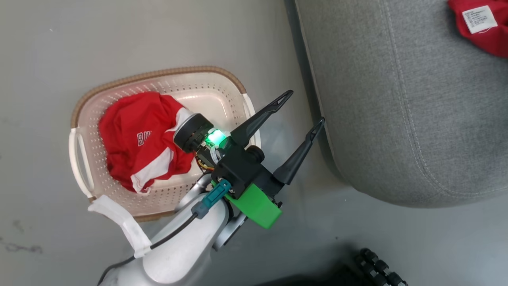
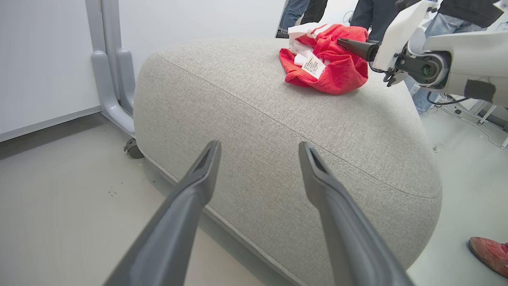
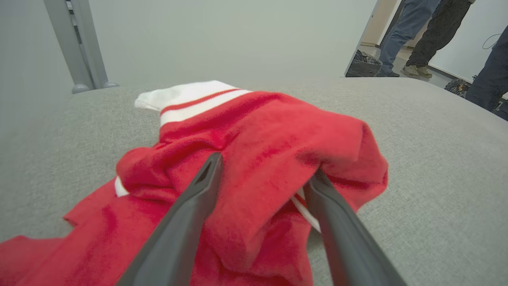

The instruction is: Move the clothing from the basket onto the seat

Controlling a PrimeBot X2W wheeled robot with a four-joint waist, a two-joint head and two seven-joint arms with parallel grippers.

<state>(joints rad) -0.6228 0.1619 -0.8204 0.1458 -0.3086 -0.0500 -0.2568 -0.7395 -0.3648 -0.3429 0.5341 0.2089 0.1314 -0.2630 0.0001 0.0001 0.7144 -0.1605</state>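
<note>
The cream basket (image 1: 166, 81) stands on the floor with one red and white garment (image 1: 139, 139) bunched inside. My left gripper (image 1: 306, 107) hovers open and empty between the basket and the grey seat (image 1: 397, 99); in its wrist view the left gripper (image 2: 260, 146) faces the seat's side (image 2: 278, 131). A second red garment (image 1: 482, 24) with a white label lies on the seat (image 3: 436, 131). My right gripper (image 3: 266, 166) is open, its fingers straddling a fold of this garment (image 3: 258, 131). The right arm's dark finger (image 2: 357, 47) touches that garment (image 2: 329, 67).
Grey floor surrounds the basket and the seat. A grey frame post (image 2: 109, 59) stands by the seat's far side. People's legs (image 3: 420, 35) stand beyond the seat, and a red shoe (image 2: 490, 252) is on the floor near its corner. A black ribbed part (image 1: 381, 270) sits at the bottom edge.
</note>
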